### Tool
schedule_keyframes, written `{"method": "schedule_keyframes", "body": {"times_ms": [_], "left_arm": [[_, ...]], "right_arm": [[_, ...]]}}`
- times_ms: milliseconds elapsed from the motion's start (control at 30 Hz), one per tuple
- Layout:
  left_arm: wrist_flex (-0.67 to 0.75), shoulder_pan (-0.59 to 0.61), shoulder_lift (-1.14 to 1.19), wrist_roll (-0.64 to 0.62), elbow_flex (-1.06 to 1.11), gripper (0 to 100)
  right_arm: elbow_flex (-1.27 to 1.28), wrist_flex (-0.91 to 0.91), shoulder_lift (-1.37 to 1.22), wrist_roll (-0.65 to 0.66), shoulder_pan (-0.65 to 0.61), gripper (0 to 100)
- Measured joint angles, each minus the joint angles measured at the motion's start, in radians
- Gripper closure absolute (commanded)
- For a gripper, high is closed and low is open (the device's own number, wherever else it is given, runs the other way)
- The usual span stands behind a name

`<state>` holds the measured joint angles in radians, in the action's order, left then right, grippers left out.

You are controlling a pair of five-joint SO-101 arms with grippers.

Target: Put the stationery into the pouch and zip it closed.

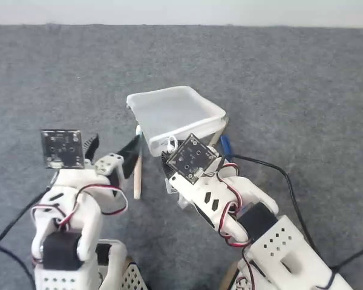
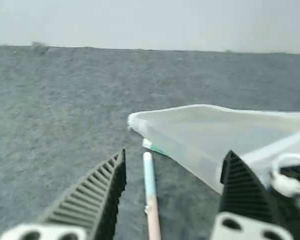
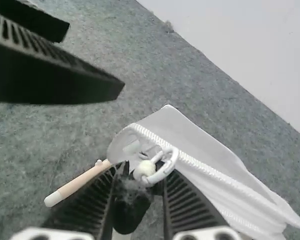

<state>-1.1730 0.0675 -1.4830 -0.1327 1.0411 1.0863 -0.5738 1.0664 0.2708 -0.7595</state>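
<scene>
A translucent white pouch (image 1: 175, 115) lies mid-table, its mouth toward the arms. My right gripper (image 1: 169, 154) is at that mouth, shut on the zipper pull with its white ring (image 3: 157, 165) at the fingertips (image 3: 182, 200). A pen (image 1: 137, 169) with a tan grip lies on the mat just left of the pouch (image 3: 210, 160). My left gripper (image 2: 176, 155) hangs open above the pen (image 2: 150, 192), one finger (image 2: 97, 197) on each side, not touching it. A green-and-white item (image 2: 152, 146) pokes out from under the pouch (image 2: 215, 132) edge.
Grey carpet-like mat (image 1: 302, 78) covers the table up to a pale wall at the back. A blue pen (image 1: 225, 145) lies against the pouch's right side. Black cables (image 1: 290, 187) trail beside the right arm. The left arm's finger (image 3: 50, 75) crosses the right wrist view.
</scene>
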Motion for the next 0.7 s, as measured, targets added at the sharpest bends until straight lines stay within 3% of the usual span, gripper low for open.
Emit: {"method": "schedule_keyframes", "body": {"times_ms": [200, 467, 700], "left_arm": [[-0.092, -0.13, -0.005, 0.0, -0.026, 72], [-0.106, -0.15, -0.005, 0.0, -0.02, 72], [0.012, -0.144, -0.003, -0.002, 0.104, 72]], "right_arm": [[0.0, 0.0, 0.0, 0.0, 0.002, 99.2], [0.0, 0.0, 0.0, 0.0, 0.002, 99.2], [0.0, 0.0, 0.0, 0.0, 0.003, 99.2]]}}
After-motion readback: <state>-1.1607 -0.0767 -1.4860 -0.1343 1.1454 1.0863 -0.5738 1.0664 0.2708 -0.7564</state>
